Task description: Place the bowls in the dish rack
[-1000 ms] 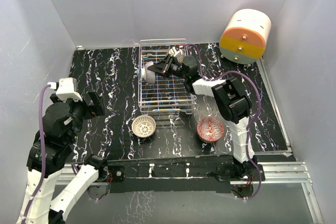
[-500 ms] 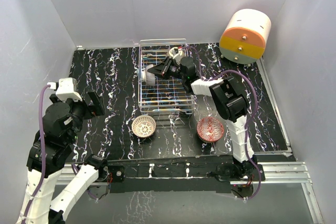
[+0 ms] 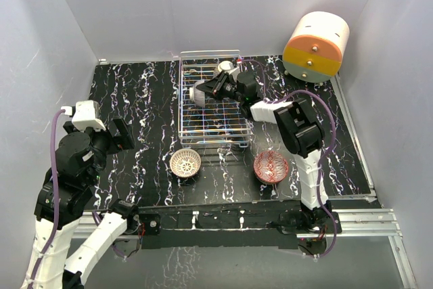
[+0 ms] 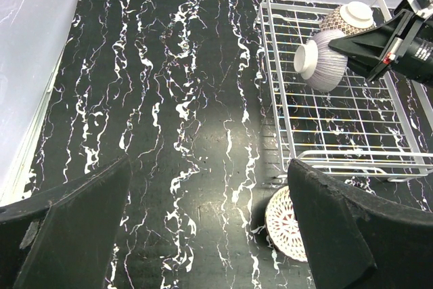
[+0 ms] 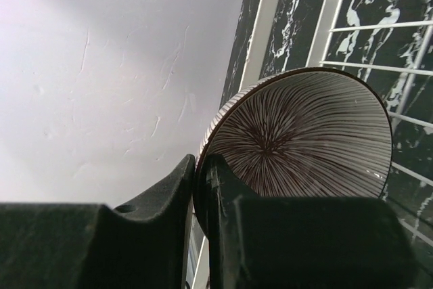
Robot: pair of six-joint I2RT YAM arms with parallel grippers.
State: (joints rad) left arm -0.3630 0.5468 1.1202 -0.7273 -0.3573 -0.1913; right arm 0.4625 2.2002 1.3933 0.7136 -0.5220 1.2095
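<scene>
The silver wire dish rack [image 3: 210, 116] stands at the table's back middle. My right gripper [image 3: 218, 86] is shut on the rim of a bowl with a dark purple striped inside [image 3: 201, 91] and holds it tilted on edge over the rack's left half. The pinch shows in the right wrist view [image 5: 201, 184], with the bowl [image 5: 304, 137] above it. A second bowl [image 3: 226, 67] lies upside down in the rack's back part. A white-lattice bowl [image 3: 185, 162] and a red bowl [image 3: 271, 166] sit on the table in front of the rack. My left gripper [image 3: 122, 135] is open and empty at the left.
A cream-and-orange cylindrical drawer unit [image 3: 315, 47] stands at the back right. White walls close the table at the back and both sides. In the left wrist view the rack [image 4: 298, 133], the held bowl [image 4: 318, 65] and the lattice bowl [image 4: 285, 214] show.
My right gripper has shifted slightly to the right with the striped bowl, still over the rack. The left arm has not moved.
</scene>
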